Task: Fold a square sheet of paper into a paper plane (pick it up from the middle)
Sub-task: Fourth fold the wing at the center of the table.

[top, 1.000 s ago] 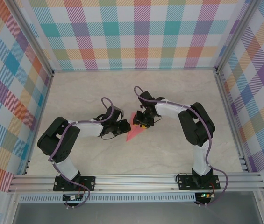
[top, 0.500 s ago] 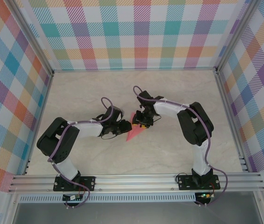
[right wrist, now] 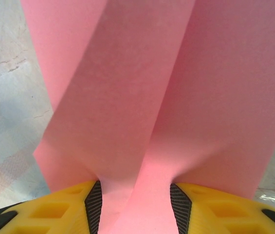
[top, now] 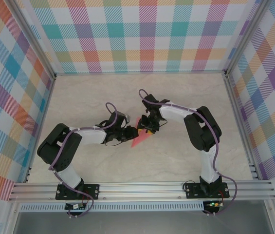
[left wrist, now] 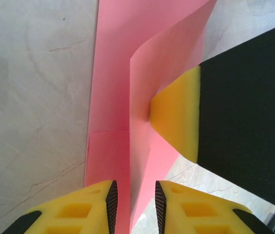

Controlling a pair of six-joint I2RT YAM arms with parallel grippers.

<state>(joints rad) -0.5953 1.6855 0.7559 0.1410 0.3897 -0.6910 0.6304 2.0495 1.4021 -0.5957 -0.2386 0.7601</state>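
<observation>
Now: left gripper (left wrist: 134, 190) has its fingers apart, straddling the upright fold of the pink paper (left wrist: 115, 68). The paper runs ahead from its tips over the table (left wrist: 35, 97). Right gripper (right wrist: 135, 190): paper fills the gap between its pads; squeezing or not, cannot tell. Its yellow fingertip (left wrist: 176, 117) touches the fold.

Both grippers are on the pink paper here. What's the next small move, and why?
Probably close the left gripper on the raised fold of the pink paper. In the left wrist view the fold stands between its fingers with gaps on either side, and the right gripper, straddling the paper, braces that fold with a finger.
</observation>
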